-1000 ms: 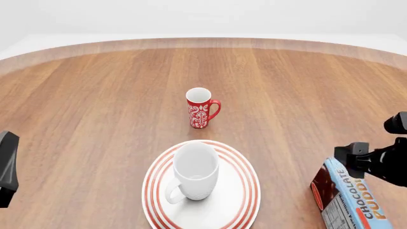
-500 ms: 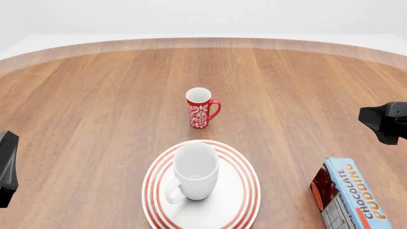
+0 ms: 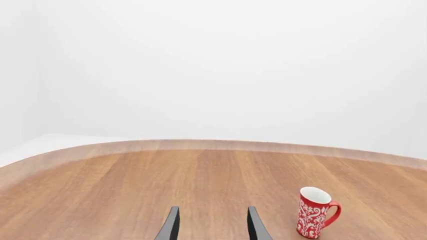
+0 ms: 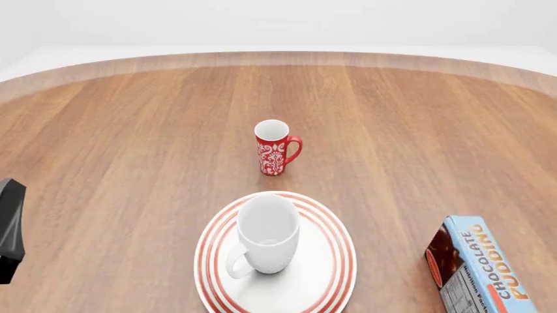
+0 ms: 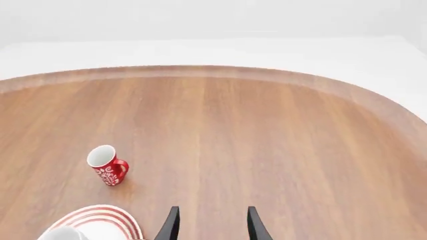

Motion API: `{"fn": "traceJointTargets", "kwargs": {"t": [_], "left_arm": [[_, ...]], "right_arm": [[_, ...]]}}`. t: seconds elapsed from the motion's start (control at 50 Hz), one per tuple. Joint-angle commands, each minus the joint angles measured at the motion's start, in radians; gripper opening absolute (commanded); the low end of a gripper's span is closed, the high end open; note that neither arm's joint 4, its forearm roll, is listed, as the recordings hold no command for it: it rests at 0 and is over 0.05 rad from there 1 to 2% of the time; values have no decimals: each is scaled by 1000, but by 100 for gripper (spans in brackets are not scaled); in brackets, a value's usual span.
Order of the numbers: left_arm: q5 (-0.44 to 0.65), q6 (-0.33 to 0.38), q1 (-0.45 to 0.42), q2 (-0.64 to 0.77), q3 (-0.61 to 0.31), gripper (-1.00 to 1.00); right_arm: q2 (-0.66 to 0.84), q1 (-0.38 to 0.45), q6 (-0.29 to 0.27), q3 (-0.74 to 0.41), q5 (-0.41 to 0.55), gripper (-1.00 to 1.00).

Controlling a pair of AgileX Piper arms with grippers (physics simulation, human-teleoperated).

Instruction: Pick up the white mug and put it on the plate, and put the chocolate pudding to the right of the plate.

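Note:
The white mug stands upright on the red-ringed plate near the front of the table, handle toward the front left. The chocolate pudding box stands to the right of the plate, apart from it, at the front right. My right gripper is open and empty, high above the table; the plate and the white mug show at the edge of its view. My left gripper is also open with nothing between its fingers. In the front view only a black part of the left arm shows.
A slim red mug with white pattern stands upright behind the plate, near the table's middle; it also shows as the red mug in the left wrist view and the red mug in the right wrist view. The round wooden table's far edge curves across the back.
My right gripper, which was at the top of the pudding box, rose and drew off to the right, out of the front view. The box stays standing. The left arm has not moved.

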Motion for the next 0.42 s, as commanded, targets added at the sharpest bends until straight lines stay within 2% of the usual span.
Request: {"fn": "traceJointTargets", "kwargs": {"t": [0.02,0.26,0.32,0.42], "left_arm": [[0,2,0,0,1,100],[4,14,-4,0,-1,100],[5,19,-5,0,-2,100],[7,28,-7,0,-2,100]], "right_arm": [[-98,-50,-32,-18,-46,100],[-226,-135,-9,-33,-103,100],[-273,-153,-23,-33,-124,100],[-322,-184,0,-21,-142,100]]}}
